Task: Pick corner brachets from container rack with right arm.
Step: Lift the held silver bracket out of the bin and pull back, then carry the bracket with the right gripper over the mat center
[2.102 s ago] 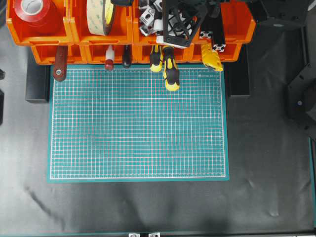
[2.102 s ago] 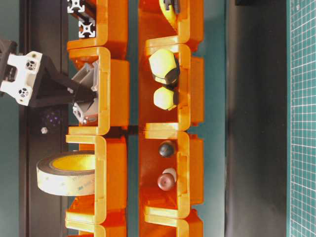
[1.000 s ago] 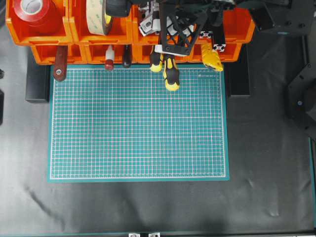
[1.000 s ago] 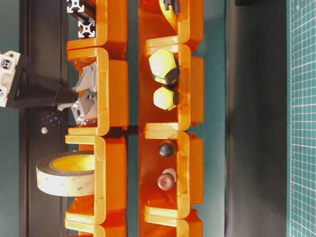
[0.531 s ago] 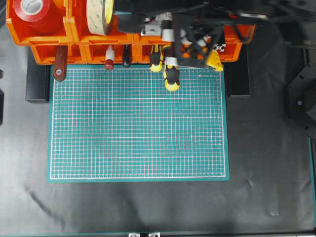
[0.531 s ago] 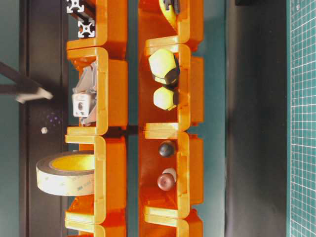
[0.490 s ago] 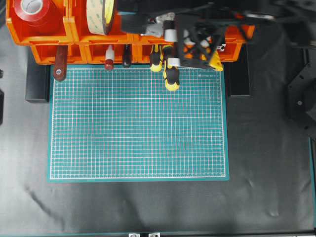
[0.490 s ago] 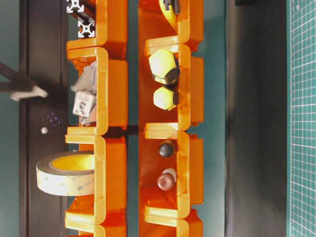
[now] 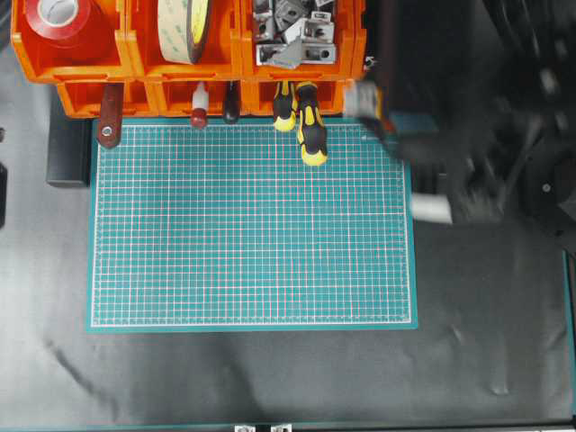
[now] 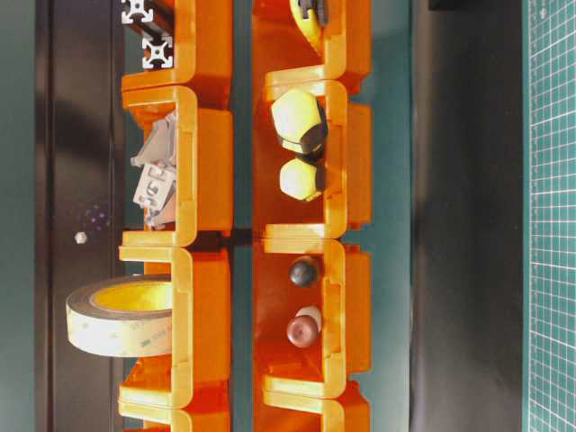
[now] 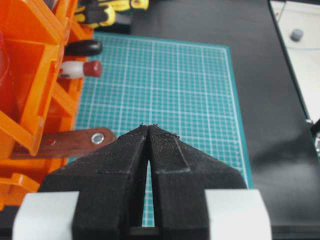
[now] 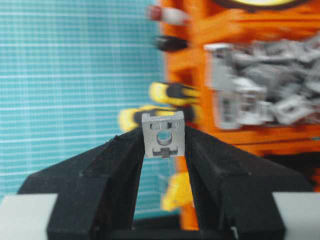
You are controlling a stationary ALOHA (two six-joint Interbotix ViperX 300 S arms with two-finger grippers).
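Left gripper left of mat, beside rack: fingers pressed together, empty. Bracket pile in rack's upper bin. Right gripper above front edge of rack's right part: fingers clamped on bracket, holed face toward camera, upright.

Silver corner bracket, upright between fingers

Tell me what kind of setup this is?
Likely an assembly workbench: an orange container rack stocked with tape, screwdrivers and corner brachets, fronted by a green cutting mat.
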